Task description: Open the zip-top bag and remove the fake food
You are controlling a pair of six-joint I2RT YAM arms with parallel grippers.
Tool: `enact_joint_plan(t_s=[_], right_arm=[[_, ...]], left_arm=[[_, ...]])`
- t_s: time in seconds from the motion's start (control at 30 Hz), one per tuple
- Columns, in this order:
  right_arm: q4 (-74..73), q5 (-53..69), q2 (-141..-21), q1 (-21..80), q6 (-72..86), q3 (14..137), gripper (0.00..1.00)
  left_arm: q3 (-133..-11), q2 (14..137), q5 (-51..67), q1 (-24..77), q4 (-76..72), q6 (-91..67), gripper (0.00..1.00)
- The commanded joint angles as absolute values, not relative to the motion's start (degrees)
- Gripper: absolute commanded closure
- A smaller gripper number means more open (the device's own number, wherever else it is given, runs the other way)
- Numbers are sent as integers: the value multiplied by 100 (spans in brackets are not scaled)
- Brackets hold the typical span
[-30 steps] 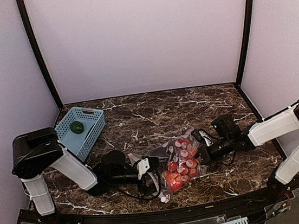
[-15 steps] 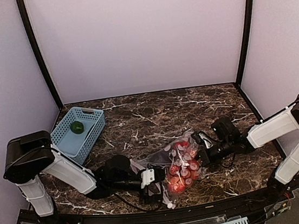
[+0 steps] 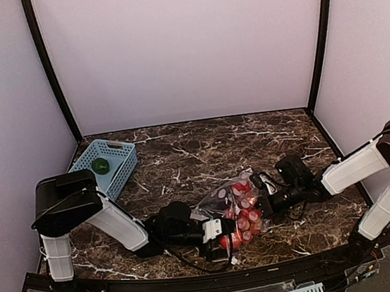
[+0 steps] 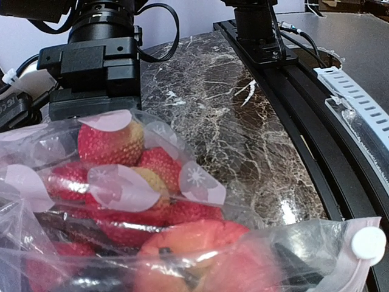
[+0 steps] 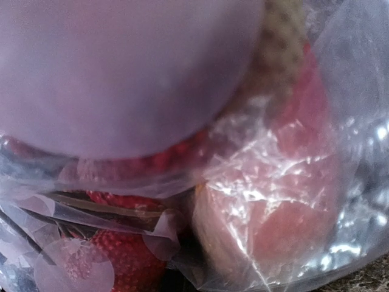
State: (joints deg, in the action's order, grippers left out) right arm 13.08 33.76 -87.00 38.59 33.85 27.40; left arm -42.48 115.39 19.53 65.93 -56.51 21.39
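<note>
The zip-top bag [image 3: 223, 198] lies bunched at the front middle of the marble table, with red fake food [image 3: 243, 215] packed inside. My left gripper [image 3: 218, 230] is pushed into its near end. In the left wrist view its dark fingers [image 4: 292, 263] show through the plastic, standing wide apart with a red-orange piece [image 4: 200, 243] between them, and strawberries [image 4: 109, 143] are piled behind. A white zip slider [image 4: 368, 243] sits at the bag's corner. My right gripper [image 3: 261, 193] pinches the bag's right edge. Its wrist view is filled with the bag [image 5: 273, 182], hiding the fingers.
A blue lattice basket [image 3: 93, 187] stands at the back left with a green ball [image 3: 100, 165] in it. The black front rail [image 4: 316, 121] runs along the table's near edge, just in front of the left gripper.
My left arm has slid to the right, pushing its gripper further into the bag. The bag has bunched up toward the right gripper, which has barely moved.
</note>
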Motion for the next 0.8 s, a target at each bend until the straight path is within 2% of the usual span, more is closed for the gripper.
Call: enact_joint_plan(t_s=[0.0,0.07,0.13,0.2,0.33,0.5,0.63,0.77], right_arm=[[1331,3416,-8748,3986,3409,2627,100],[1155,3322,-8645,3927,3303,2653,100],[971,3306,-8483,3733,3195,2613,100],[787,3311,-8245,3434,3073,2543,100],[437,3348,-7865,2886,2832,2468,100],[258,3332,-7748,2656,2682,2478,100],[238,3290,-7714,2627,2660,2487,100],[276,3348,-7753,2628,2670,2505,100]], left_arm=[[-4191,11663,1499,6441,-5619,2004,18],[-3915,11522,1517,6206,-5944,1731,24],[-3547,11302,1546,5989,-6317,1457,36],[-3237,11063,1453,5873,-6485,1397,42],[-2914,10795,1272,5766,-6405,1491,44],[-2807,10866,1055,5722,-6364,1557,41],[-2815,10863,943,5712,-6238,1567,25],[-2790,10753,1021,5716,-6251,1502,20]])
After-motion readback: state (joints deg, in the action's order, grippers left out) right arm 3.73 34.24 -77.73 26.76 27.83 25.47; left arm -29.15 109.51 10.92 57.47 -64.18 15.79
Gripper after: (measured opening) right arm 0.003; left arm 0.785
